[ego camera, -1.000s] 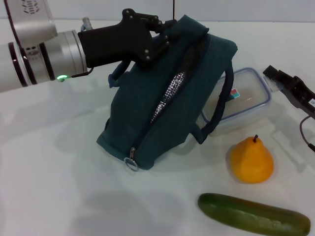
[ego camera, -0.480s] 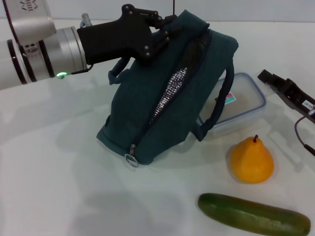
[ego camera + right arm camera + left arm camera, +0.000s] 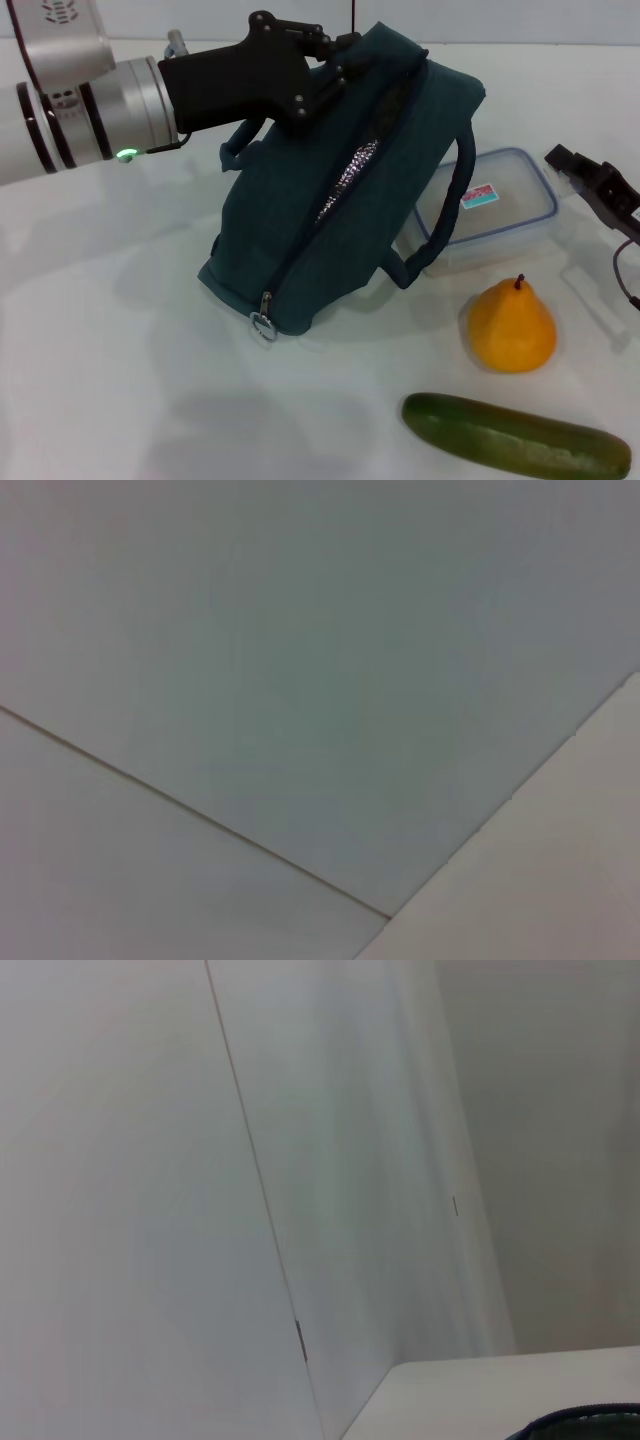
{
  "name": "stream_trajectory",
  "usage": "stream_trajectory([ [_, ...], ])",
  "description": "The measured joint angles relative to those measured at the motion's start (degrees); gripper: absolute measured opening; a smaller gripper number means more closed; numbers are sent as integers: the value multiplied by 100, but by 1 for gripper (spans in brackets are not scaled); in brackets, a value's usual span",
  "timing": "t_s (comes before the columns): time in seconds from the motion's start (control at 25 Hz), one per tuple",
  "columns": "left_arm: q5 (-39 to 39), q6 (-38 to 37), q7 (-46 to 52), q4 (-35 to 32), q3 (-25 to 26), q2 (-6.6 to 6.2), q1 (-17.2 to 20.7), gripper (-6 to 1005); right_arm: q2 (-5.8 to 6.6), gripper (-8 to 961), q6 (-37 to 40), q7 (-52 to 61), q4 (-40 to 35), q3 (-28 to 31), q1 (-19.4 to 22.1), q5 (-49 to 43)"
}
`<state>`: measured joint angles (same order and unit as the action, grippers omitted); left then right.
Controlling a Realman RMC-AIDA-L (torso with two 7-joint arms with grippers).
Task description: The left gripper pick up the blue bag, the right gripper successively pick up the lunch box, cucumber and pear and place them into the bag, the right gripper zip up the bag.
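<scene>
left gripper (image 3: 335, 62): clamped on the top edge of the blue bag (image 3: 330, 200), so its mouth is held up for loading.
blue bag: tilted, far end lifted, near corner on the bench (image 3: 120, 350); zipper partly open, silver lining seen, ring pull low.
right gripper (image 3: 590, 180): at the right edge beside the lunch box (image 3: 495, 205); it is nearly closed, nothing is held.
lunch box: clear, touching the bag's right side.
pear (image 3: 511, 325), cucumber (image 3: 515, 436): left waiting in front.
</scene>
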<state>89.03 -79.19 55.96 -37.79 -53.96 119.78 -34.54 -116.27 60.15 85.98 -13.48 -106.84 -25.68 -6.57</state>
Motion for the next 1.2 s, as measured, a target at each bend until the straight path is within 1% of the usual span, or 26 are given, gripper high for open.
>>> stream_trajectory([
  [0.24,-2,-1,-7,0,-51,1,-1,128,0,248,5,40,3,-6,42,0],
  [0.44,-9,0,-7,0,-78,2,-8,128,0,444,-49,192,3,-128,64,20],
  [0.88,-14,-4,6,7,-167,2,-37,128,-1,558,-69,307,-34,-319,24,29],
  [1.2,-17,0,-6,9,-211,1,-35,127,-1,553,-29,275,-61,-311,2,34],
])
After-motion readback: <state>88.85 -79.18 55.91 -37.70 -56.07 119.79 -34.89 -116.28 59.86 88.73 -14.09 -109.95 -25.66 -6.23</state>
